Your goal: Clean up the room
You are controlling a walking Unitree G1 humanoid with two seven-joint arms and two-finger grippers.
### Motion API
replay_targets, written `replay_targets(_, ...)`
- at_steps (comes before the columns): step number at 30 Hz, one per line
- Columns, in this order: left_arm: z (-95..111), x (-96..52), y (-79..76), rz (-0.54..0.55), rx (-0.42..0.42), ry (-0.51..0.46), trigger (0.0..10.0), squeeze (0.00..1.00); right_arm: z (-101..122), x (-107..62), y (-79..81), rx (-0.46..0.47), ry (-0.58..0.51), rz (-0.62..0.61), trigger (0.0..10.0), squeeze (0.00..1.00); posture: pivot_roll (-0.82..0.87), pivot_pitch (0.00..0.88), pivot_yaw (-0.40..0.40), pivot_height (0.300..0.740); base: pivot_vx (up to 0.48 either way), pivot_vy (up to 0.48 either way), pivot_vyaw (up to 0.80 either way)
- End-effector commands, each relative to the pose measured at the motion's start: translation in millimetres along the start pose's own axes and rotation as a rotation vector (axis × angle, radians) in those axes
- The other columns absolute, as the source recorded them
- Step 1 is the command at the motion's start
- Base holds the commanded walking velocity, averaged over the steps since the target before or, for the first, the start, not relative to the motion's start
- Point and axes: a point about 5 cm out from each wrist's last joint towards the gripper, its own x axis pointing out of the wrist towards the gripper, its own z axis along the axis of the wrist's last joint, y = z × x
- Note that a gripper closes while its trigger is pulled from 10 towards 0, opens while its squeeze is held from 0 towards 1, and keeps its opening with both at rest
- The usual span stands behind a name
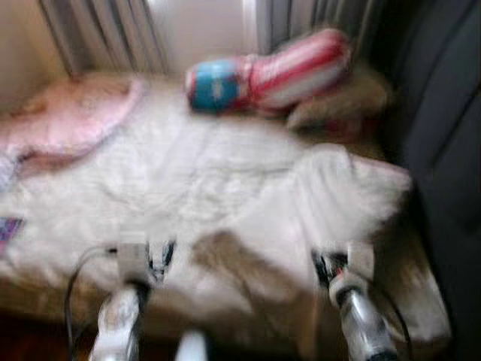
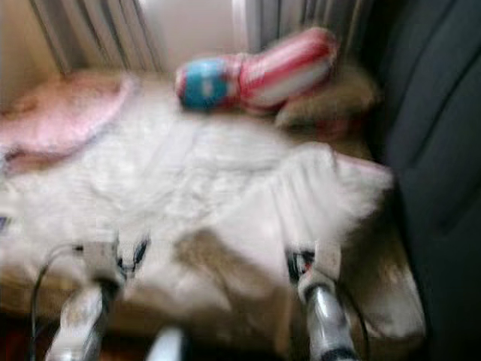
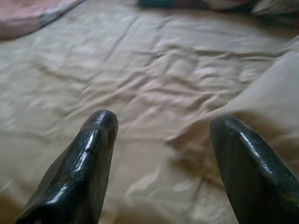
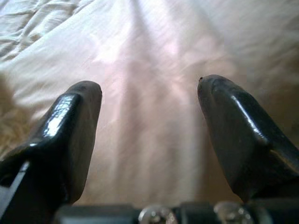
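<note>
grey curtains [image 1: 113, 30] hang behind a bed [image 1: 45, 293] that lies before me, and the head views are blurred. over the bed spreads a rumpled white blanket [image 1: 225, 180], creased all across, with one part bunched up into a soft ridge on my right. toward the far end, against the curtains, rests a long cushion [image 1: 270, 75] striped red and white with a blue end, lying on its side. just beside it, on my right, sits something tan and fuzzy [image 1: 338, 101] that i cannot make out clearly. at the far left corner lies a pink pillow [image 1: 68, 116], touching the edge of the blanket. a dark upholstered surface [image 1: 443, 128] rises along my right side. my left pincer [image 3: 161, 128] hovers low over the near part of the blanket, its two black fingers [image 3: 93, 154] spread apart with nothing between them but wrinkled cloth below. my right pincer [image 4: 149, 93] is likewise released, its fingers [image 4: 233, 121] wide apart above a smooth stretch of the blanket near the raised ridge, and i cannot tell whether the tips touch the cloth. both silver arms reach forward from the near edge of the bed, the left arm [image 1: 116, 323] with a dark cable [image 1: 71, 286] looping beside it.
</note>
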Motion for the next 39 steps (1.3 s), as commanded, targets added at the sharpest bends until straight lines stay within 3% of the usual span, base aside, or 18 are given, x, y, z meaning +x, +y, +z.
replay_targets(1,10,5.9,-2.3,-0.009,0.005,-0.029,10.0,0.00,2,0.0,-4.5,0.011,-0.006,-0.020,10.0,0.00,0.07,0.000,-0.023,0.648,0.000,0.000,0.00)
replay_targets(11,11,6.1,-3.4,-0.010,-0.013,-0.028,10.0,0.00,3,0.5,-0.6,0.012,-0.023,-0.019,10.0,0.00,0.04,0.000,0.002,0.648,0.000,0.000,0.00)
replay_targets(14,12,6.4,-4.5,-0.012,-0.012,-0.031,10.0,0.00,2,-3.4,-7.8,0.023,-0.050,-0.061,10.0,0.00,0.03,0.000,0.006,0.648,0.294,0.000,0.00)
replay_targets(27,11,5.3,-5.2,0.007,-0.026,-0.036,10.0,0.00,20,0.2,-7.8,0.010,-0.149,-0.037,10.0,0.00,0.03,0.000,-0.017,0.648,0.315,0.000,0.00)
replay_targets(38,10,2.2,-0.3,0.018,-0.012,-0.026,10.0,0.00,20,1.4,-6.7,0.004,-0.139,-0.049,10.0,0.00,0.04,0.000,-0.015,0.648,0.236,0.000,0.00)
replay_targets(39,9,1.6,-0.3,0.013,-0.008,-0.023,10.0,0.00,17,1.5,-5.3,0.025,-0.116,-0.038,10.0,0.75,0.04,0.000,-0.012,0.648,0.000,0.000,0.00)
